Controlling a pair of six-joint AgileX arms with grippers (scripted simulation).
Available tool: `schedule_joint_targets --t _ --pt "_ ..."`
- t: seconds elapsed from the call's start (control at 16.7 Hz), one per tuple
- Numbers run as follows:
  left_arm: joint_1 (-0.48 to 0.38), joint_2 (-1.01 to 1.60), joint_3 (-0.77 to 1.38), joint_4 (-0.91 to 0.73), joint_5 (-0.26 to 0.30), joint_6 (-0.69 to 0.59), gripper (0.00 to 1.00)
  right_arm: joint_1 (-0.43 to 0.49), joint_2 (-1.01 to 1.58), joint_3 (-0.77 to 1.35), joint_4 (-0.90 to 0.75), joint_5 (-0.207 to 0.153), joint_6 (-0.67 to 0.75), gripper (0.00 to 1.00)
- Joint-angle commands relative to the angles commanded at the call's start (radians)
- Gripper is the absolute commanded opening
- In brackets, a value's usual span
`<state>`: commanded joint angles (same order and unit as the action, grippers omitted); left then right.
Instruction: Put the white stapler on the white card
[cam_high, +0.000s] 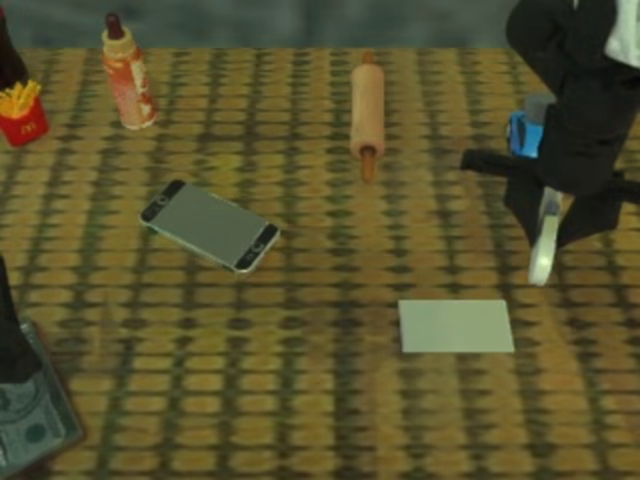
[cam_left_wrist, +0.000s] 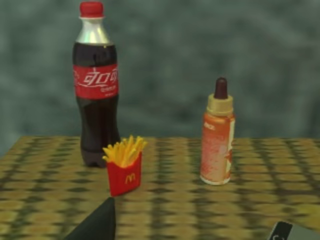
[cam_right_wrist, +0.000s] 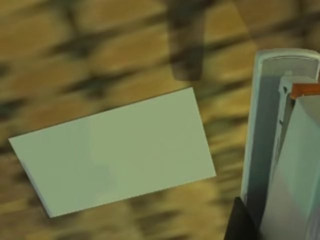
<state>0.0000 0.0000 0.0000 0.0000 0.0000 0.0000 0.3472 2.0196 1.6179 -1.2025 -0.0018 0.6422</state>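
White stapler (cam_high: 545, 238) upright in right end effector (cam_high: 560, 215); above table, beside white card (cam_high: 456, 326)

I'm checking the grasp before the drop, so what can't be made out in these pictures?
- Right hand: top view, the arm covers its grip on the white stapler.
- Blue object: top view, mostly behind that arm.
- Left hand: left wrist view, cut off by the edge.
- White card: fully visible.

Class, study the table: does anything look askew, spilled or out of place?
Nothing is spilled or damaged. The one oddity is the white stapler, hanging from the right gripper above the table rather than lying flat, beside and not yet on the white card.
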Motion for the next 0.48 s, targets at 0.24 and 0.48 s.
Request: schedule_joint_targets --t 0.24,0.48 --pt "0.000 0.000 0.000 0.000 0.000 0.000 1.00 0.055 0.020 0.023 -0.031 -0.001 0.444 0.00" --pt "0.000 0.000 0.000 0.000 0.000 0.000 1.00 0.114 0.038 0.046 -0.060 -0.001 0.898 0.00"
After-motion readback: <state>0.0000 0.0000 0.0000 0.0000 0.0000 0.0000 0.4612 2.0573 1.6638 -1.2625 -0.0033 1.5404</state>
